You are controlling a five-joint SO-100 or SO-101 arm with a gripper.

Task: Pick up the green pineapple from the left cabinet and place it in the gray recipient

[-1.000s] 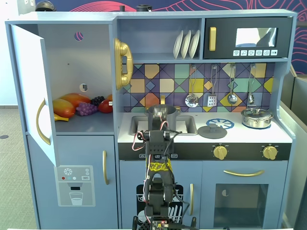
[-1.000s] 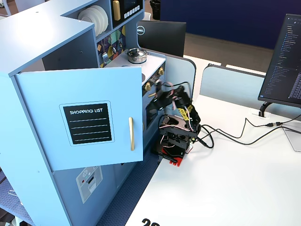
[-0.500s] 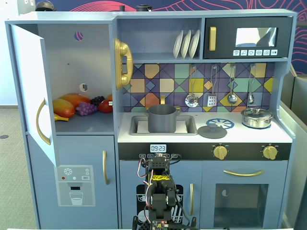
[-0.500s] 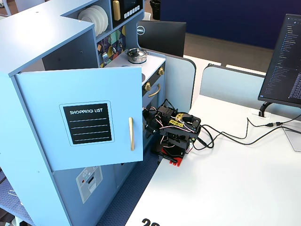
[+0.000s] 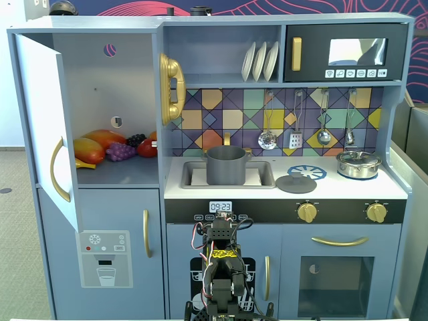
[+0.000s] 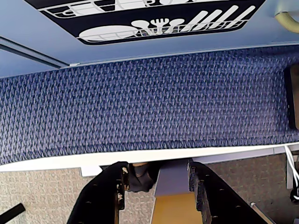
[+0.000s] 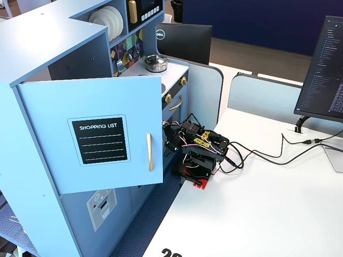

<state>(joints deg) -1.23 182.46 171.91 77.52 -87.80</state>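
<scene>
The arm (image 5: 223,267) sits folded low in front of the toy kitchen, tucked against the lower doors, and in a fixed view from the side it is bunched up at the table edge (image 7: 199,147). The gripper (image 6: 156,186) points down at the blue carpet (image 6: 149,102), its two fingers standing apart with nothing between them. The left cabinet (image 5: 110,100) stands open, its door (image 5: 43,120) swung wide, with the gold handle showing. On its shelf lies a pile of toy fruit: an orange-yellow piece (image 5: 90,148), the purple grape bunch (image 5: 120,152) and something red (image 5: 147,148). The green pineapple is nowhere to be seen in any view. The gray recipient (image 5: 226,165) stands upright in the sink recess; what it holds cannot be told from here. To the right a dark lid (image 5: 296,184) lies on the counter, and the shiny silver pot (image 5: 358,164) sits on the far burner.
</scene>
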